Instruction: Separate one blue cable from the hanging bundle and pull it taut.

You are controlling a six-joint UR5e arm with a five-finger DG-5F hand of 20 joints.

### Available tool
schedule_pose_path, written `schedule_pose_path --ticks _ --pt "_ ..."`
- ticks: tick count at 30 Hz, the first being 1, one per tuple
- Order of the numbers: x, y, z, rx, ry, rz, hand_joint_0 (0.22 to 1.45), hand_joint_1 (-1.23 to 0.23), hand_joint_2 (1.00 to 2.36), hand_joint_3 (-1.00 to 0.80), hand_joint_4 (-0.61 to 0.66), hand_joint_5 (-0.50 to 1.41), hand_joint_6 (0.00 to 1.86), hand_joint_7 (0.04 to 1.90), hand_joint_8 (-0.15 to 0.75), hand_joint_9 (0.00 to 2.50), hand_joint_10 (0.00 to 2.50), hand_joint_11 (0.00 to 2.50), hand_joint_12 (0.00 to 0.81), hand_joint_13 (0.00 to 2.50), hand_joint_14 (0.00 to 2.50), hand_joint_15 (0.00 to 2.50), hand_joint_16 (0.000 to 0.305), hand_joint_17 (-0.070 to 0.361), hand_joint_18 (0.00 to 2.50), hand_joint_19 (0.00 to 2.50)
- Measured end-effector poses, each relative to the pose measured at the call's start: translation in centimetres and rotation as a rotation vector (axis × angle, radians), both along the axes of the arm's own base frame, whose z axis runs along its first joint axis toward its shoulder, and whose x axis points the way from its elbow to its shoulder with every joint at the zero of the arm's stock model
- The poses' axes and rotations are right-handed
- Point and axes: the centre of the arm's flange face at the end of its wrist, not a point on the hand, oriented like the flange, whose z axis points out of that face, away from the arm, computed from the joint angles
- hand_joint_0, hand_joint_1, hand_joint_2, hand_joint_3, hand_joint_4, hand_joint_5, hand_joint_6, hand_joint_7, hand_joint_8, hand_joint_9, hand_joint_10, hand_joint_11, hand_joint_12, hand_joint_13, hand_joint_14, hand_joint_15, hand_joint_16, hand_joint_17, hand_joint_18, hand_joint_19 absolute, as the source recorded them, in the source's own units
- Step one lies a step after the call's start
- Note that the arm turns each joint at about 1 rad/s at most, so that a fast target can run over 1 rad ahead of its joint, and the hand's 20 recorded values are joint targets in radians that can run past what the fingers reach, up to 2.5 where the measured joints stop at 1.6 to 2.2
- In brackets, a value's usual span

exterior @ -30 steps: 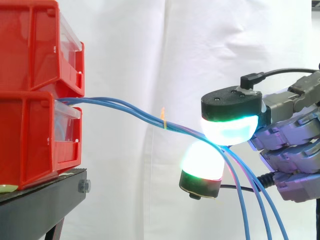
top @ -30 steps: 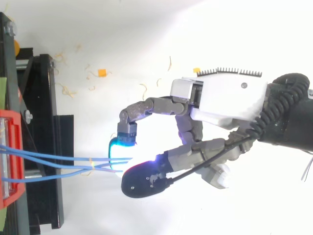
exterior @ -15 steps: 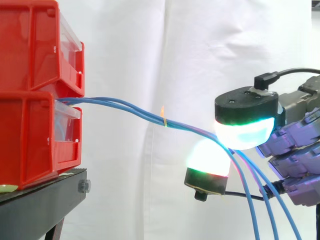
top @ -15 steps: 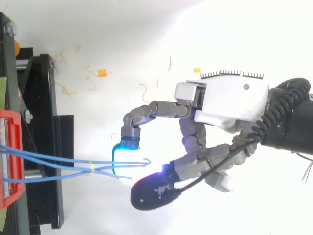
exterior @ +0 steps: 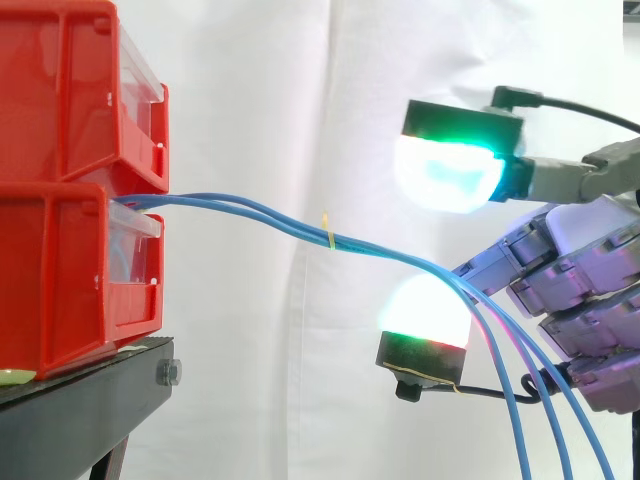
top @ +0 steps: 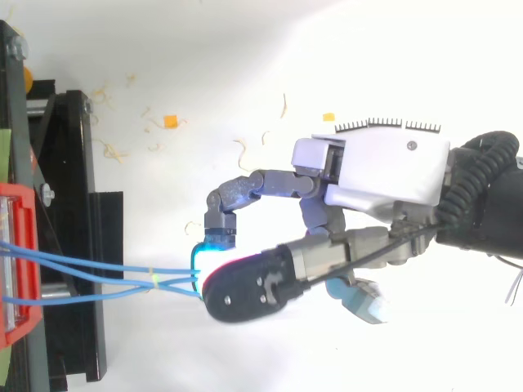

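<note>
Three thin blue cables (exterior: 250, 212) leave the front edge of the lower of two stacked red plastic bins (exterior: 60, 150), which sit on a black metal stand (exterior: 80, 410). They run together toward the robot's hand (exterior: 580, 300), held by a small yellow tie (exterior: 327, 232) approx. midway. Past the tie they bend and hang down in front of the hand.

Progress: no strand is split off yet, and all three sag as one bundle, none taut. Left to do, by my reading: single out one cable, pinch it, draw it away from the bins.

Hand state: mostly closed, gripping nothing. The upper cyan-green glowing pad (exterior: 448, 172) stands well above the bundle. The lower white-green pad (exterior: 428, 312) sits just beneath it, contact uncertain. The cables pass through the gap betw. the two pads.

Top view: the hand (top: 376, 175) covers the cables' far ends, and one bent finger's pad (top: 211, 249) lies just beside the strands.
</note>
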Motion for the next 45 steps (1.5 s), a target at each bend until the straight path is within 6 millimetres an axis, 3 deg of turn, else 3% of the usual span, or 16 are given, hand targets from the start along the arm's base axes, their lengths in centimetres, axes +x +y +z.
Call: schedule_pose_path --ticks 5,16,18,21,22,25,27,32,36,40,45 --pt "0.00 0.00 0.00 -0.001 0.000 0.000 0.72 -0.65 1.01 -0.43 0.07 0.14 0.50 1.20 0.155 2.18 0.03 0.79 0.308 1.89 0.03 1.25 0.045 0.101 1.42 0.97" --pt "0.00 0.00 0.00 -0.002 0.000 0.001 0.75 -0.86 1.01 -0.25 0.06 0.14 0.50 1.19 0.190 2.19 0.03 0.83 0.320 1.90 0.03 1.24 0.043 0.096 1.42 0.97" --pt "0.00 0.00 0.00 -0.002 0.000 0.001 0.75 -1.06 1.01 -0.36 0.08 0.13 0.50 1.19 0.211 2.15 0.03 0.85 0.316 1.89 0.03 1.26 0.043 0.098 1.43 0.96" --pt "0.00 -0.01 0.00 -0.002 0.000 0.000 0.72 -1.16 1.00 -0.50 0.09 0.12 0.50 1.25 0.224 2.06 0.03 0.87 0.319 1.83 0.03 1.25 0.045 0.101 1.40 0.95" --pt "0.00 -0.02 0.00 -0.002 0.000 -0.001 0.71 -1.16 1.00 -0.50 0.11 0.12 0.50 1.26 0.234 2.06 0.03 0.86 0.322 1.82 0.03 1.26 0.045 0.101 1.39 0.95" --pt "-0.02 -0.04 0.00 -0.003 0.001 -0.003 0.50 -1.09 1.00 -0.50 0.15 0.12 0.50 1.30 0.248 2.04 0.03 0.85 0.353 1.82 0.03 1.24 0.053 0.120 1.41 0.94" --pt "-0.02 -0.04 0.00 -0.003 0.001 -0.003 0.40 -0.96 1.00 -0.50 0.17 0.12 0.50 1.24 0.262 2.07 0.03 0.77 0.391 1.87 0.02 1.19 0.064 0.145 1.49 0.87" --pt "-0.03 -0.05 0.00 -0.004 0.002 -0.003 0.37 -0.67 1.00 -0.50 0.14 0.13 0.50 1.19 0.235 2.10 0.03 0.67 0.408 1.89 0.02 1.15 0.070 0.158 1.53 0.84" --pt "-0.03 -0.05 -0.01 -0.004 0.002 -0.003 0.50 -0.32 1.00 -0.50 0.10 0.13 0.50 1.19 0.175 2.14 0.03 0.67 0.342 1.87 0.02 1.18 0.057 0.129 1.41 0.92" --pt "-0.03 -0.05 -0.01 -0.005 0.002 -0.003 0.61 -0.36 1.00 -0.50 0.09 0.13 0.50 1.20 0.149 2.14 0.03 0.71 0.303 1.85 0.03 1.20 0.048 0.107 1.35 0.97" --pt "-0.03 -0.05 -0.01 -0.005 0.002 -0.003 0.72 -0.64 1.01 -0.41 0.09 0.14 0.50 1.20 0.167 2.16 0.03 0.76 0.321 1.87 0.03 1.20 0.046 0.103 1.38 0.96"
